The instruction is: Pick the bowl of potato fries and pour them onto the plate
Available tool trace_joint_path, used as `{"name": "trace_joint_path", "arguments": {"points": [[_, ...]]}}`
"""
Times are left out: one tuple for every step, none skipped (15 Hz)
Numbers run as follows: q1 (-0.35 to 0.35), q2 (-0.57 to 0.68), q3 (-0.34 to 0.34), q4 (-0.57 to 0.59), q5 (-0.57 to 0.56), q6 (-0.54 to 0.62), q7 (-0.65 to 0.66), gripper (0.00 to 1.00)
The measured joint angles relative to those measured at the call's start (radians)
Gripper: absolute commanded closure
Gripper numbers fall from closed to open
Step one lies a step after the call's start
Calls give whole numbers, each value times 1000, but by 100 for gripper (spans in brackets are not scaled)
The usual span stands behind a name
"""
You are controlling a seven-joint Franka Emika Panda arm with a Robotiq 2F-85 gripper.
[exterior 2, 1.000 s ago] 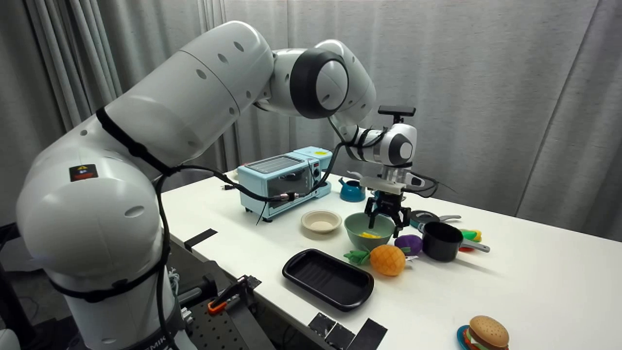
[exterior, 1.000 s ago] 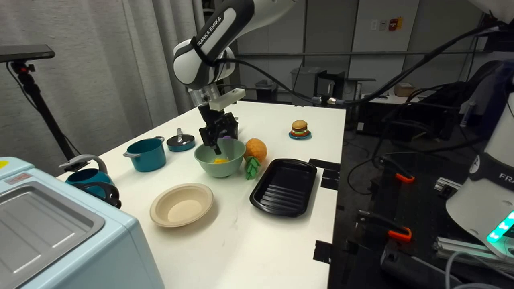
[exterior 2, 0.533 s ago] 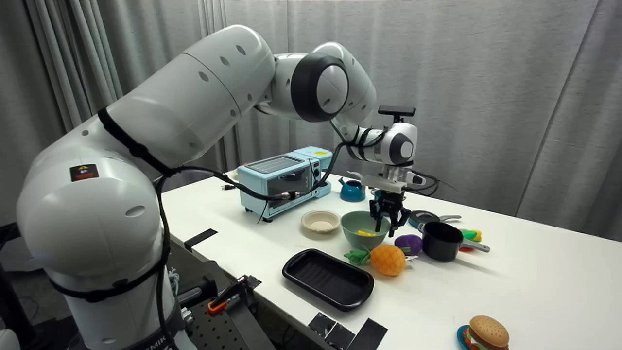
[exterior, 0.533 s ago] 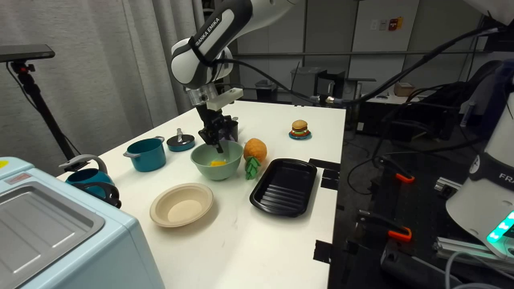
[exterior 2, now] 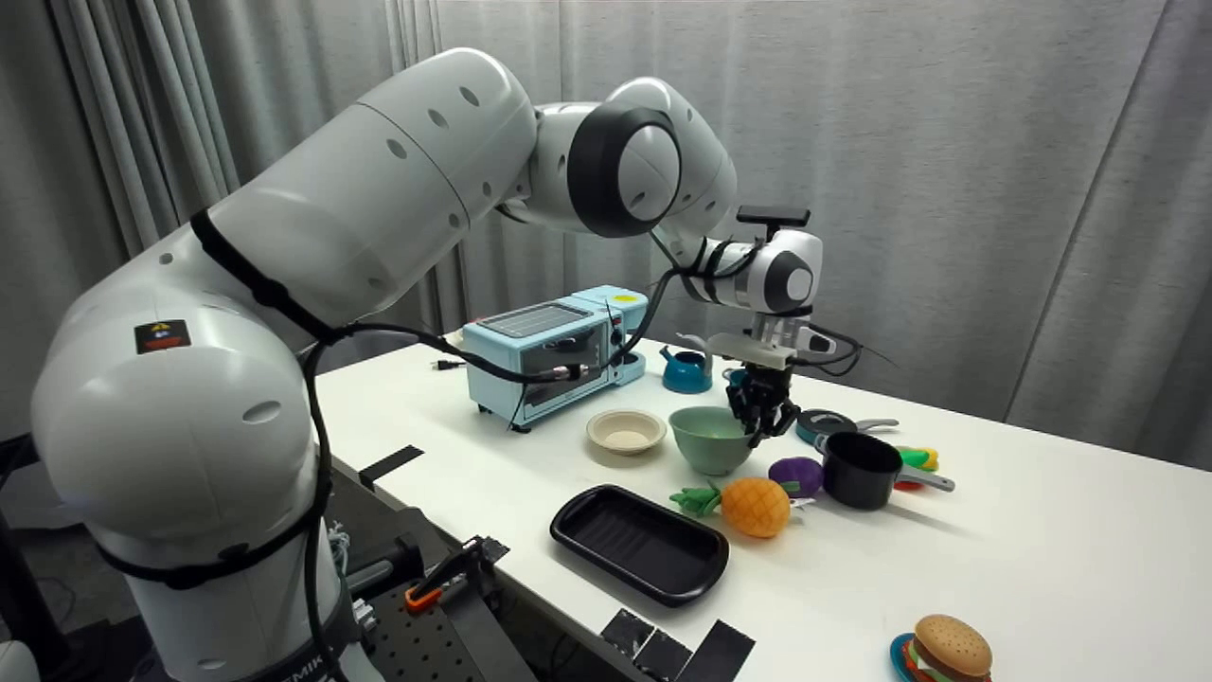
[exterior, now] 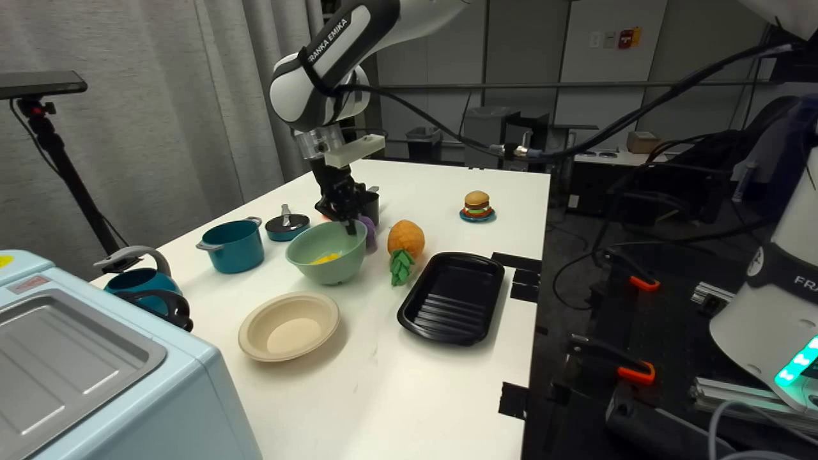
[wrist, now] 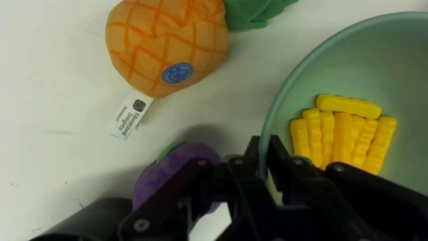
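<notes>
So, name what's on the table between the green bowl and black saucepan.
In the wrist view, a purple plush toy lies between the green bowl and black saucepan.

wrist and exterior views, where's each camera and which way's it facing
Wrist view: above the gripper, facing down at the mint-green bowl of fries; only the gripper shows.
An exterior view: beside the toaster oven, facing along the table; arm, gripper and base show.
An exterior view: beside the base, facing the curtain across the table; arm and gripper show.
Both exterior views share the cream plate.
</notes>
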Motion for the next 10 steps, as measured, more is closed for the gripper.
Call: {"name": "trace_joint_path", "arguments": {"points": [[0, -2, 0, 3, 5, -1, 0, 98], [0, -1, 0, 5, 6, -1, 0, 98], [0, -1, -1, 5, 7, -1, 0, 98], [0, -2, -1, 5, 8, -1, 0, 98], [0, -2, -1, 5, 8, 0, 0, 98], [0, -4, 0, 5, 9, 1, 0, 98], [0, -6, 0, 5, 12, 3, 0, 98], [0, -9, 0, 4, 14, 8, 0, 98], [0, -15, 0, 2, 17, 16, 0, 98], [0, -26, 0, -4, 23, 31, 0, 98]]}}
